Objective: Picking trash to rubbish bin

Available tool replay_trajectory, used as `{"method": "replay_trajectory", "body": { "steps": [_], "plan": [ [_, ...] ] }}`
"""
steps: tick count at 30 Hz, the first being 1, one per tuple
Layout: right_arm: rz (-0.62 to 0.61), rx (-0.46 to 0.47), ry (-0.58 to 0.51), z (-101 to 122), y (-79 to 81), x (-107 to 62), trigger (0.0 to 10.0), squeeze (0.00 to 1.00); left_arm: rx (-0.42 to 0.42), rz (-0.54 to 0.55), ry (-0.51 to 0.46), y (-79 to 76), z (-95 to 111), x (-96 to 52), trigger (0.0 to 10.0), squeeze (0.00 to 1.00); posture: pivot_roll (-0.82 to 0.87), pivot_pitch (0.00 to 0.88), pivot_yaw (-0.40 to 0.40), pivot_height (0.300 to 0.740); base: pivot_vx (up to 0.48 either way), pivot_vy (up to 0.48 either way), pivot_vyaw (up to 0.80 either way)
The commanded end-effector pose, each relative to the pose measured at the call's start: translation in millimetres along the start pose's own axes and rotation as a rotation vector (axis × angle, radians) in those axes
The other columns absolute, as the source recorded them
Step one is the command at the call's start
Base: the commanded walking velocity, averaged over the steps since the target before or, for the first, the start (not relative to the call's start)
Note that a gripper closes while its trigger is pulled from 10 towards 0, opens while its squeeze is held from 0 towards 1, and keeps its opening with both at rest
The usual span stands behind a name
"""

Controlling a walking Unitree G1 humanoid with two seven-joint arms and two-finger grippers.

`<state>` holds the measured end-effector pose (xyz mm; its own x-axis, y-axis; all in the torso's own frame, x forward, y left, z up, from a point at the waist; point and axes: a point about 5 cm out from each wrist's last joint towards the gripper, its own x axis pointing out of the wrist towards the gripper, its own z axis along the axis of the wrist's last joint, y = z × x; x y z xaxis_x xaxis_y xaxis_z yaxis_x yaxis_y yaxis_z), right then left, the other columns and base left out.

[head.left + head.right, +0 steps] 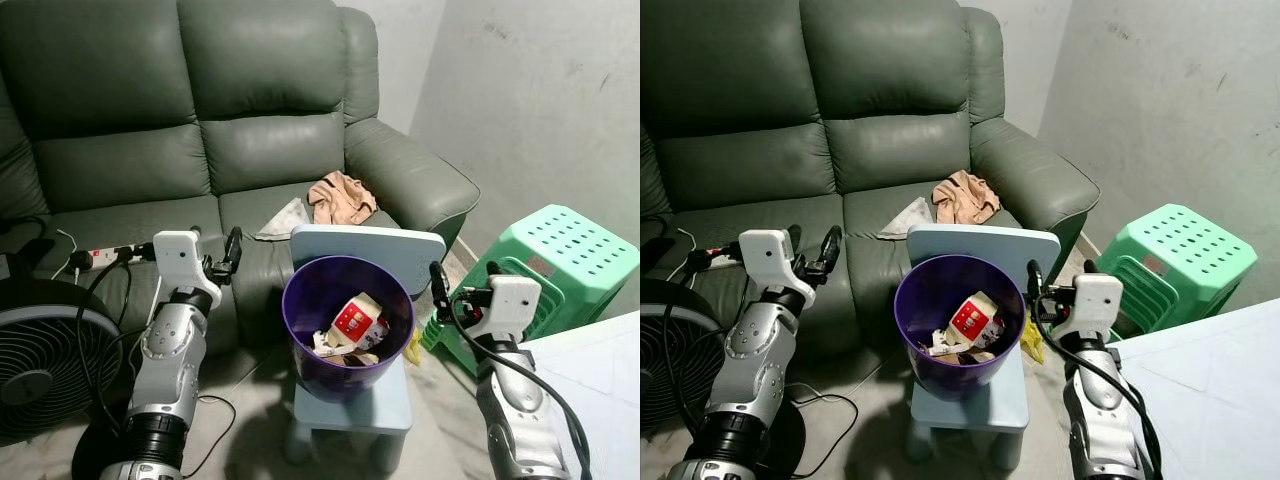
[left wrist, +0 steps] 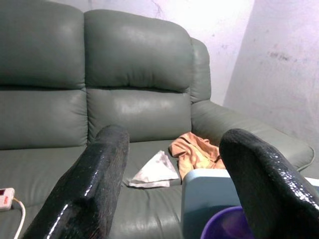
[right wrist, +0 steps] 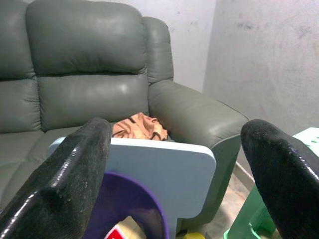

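A purple bin (image 1: 345, 378) stands on a small light-blue chair (image 1: 372, 248) in front of the grey-green sofa (image 1: 150, 160). Inside it lie a red-and-white carton (image 1: 355, 320) and some paper scraps. On the sofa seat behind the chair rest a crumpled peach-coloured piece (image 1: 340, 197) and a flat whitish tissue (image 1: 285, 220). My left gripper (image 1: 216, 243) hovers left of the bin, level with its rim, open and empty. My right gripper (image 1: 463, 278) hangs just right of the bin, open and empty too. The left wrist view shows the tissue (image 2: 154, 172) and the peach piece (image 2: 197, 154) past the left fingers (image 2: 89, 189).
A black floor fan (image 1: 40, 370) stands at the left, with a power strip (image 1: 100, 256) and cables on the sofa seat and the floor. Stacked green plastic stools (image 1: 560, 260) sit at the right, by a white tabletop (image 1: 600, 370). Something yellow (image 1: 413, 348) lies on the floor beside the chair.
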<state>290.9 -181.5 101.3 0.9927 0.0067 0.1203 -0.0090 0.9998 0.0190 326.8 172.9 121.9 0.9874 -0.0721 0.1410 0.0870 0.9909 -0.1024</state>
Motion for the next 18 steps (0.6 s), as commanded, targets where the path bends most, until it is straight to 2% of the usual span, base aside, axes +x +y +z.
{"method": "replay_trajectory", "body": {
  "steps": [1,18],
  "plan": [
    [-0.014,-0.005,0.016,-1.6,-3.5,-0.6,10.0,0.00,0.001,-0.006,-0.009,-2.7,2.3,3.1,10.0,0.00,-0.01,0.000,-0.045,0.740,0.000,0.000,-0.78],
    [-0.015,-0.024,0.053,-6.8,0.4,-4.2,10.0,0.00,0.038,-0.023,-0.004,-2.4,1.6,2.3,10.0,0.00,-0.02,0.000,-0.037,0.740,0.000,0.000,-0.78]
  ]
}}
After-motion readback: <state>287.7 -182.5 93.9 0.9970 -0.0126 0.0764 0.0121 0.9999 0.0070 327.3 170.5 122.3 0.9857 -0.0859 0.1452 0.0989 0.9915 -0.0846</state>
